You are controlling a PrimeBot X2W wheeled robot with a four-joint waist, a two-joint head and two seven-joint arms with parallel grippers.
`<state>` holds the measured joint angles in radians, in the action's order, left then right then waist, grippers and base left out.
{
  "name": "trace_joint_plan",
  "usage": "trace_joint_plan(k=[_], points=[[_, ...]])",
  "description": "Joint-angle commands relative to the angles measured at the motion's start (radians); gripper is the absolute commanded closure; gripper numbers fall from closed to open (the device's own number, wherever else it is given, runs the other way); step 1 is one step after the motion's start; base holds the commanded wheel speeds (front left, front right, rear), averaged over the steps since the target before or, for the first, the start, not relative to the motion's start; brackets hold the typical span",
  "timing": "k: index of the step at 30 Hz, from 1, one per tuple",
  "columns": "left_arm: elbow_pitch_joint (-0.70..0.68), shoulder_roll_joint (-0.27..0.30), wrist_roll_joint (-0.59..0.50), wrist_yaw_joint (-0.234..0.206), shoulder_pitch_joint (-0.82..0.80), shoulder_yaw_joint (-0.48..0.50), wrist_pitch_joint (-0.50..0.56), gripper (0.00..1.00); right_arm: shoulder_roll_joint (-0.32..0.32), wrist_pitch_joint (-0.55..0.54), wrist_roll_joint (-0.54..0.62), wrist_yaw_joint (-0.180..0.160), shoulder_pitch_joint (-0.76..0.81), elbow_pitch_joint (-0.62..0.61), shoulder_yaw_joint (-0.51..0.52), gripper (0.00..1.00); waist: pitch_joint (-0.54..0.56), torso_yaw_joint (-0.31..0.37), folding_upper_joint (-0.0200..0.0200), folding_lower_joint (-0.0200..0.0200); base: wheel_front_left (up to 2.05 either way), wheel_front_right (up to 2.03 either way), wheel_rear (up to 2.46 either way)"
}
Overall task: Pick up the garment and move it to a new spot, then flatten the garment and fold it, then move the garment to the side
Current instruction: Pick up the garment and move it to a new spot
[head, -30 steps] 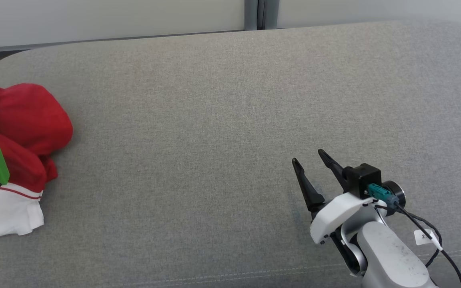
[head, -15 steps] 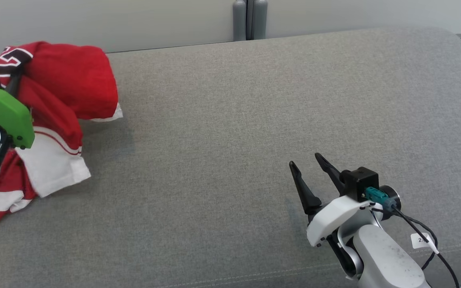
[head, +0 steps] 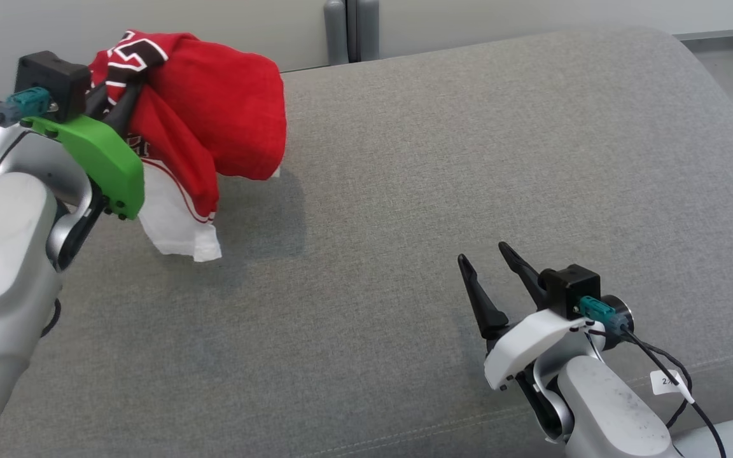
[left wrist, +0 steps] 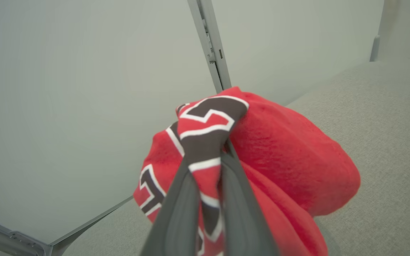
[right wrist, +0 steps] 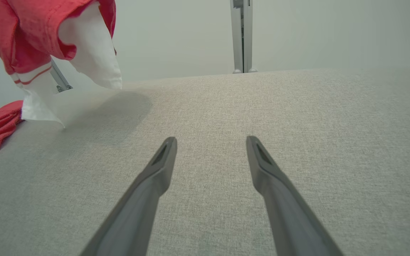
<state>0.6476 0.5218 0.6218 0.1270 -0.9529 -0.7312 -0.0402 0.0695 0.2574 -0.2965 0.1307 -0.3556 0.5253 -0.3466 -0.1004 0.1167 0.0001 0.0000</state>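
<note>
Nearest to us, our right gripper point(head: 482, 252) hovers low over the gray cushion point(head: 404, 191) at the lower right of the head view. Its two dark fingers are spread wide with nothing between them. In the right wrist view the same gripper point(right wrist: 211, 139) points across bare gray fabric.

Farther out on our left, our left gripper point(head: 132, 76) is raised above the cushion. Its fingers are pinched narrowly on a fold of the garment point(head: 226, 121), a red jersey with black-and-white lettering and a white part below. The garment hangs bunched from that grip at the cushion's far left. We cannot tell whether its white lower corner touches the fabric.

Beyond the cushion stands a pale wall with a gray post point(head: 344, 28).
</note>
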Motion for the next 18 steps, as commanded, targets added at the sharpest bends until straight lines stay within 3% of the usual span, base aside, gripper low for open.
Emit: trace_joint_plan(k=[1, 10, 18], points=[[-0.021, -0.006, -0.011, -0.005, 0.015, -0.007, 0.004, 1.00, -0.001, 0.007, -0.004, 0.000, -0.012, 0.004, 0.001, 0.00, -0.002, 0.021, -0.0001, 0.0000, 0.00, 0.00, 0.00], [-0.135, -0.060, -0.003, -0.017, 0.072, -0.060, 0.041, 1.00, -0.007, 0.010, -0.003, 0.000, -0.018, 0.010, 0.008, 0.00, -0.005, 0.076, -0.0001, 0.0000, 0.00, 0.00, 0.00], [-0.114, -0.112, 0.026, -0.020, 0.141, -0.091, 0.032, 1.00, -0.009, 0.010, 0.000, 0.000, -0.021, 0.000, 0.011, 0.00, -0.018, 0.104, -0.0001, 0.0000, 0.00, 0.00, 0.00]])
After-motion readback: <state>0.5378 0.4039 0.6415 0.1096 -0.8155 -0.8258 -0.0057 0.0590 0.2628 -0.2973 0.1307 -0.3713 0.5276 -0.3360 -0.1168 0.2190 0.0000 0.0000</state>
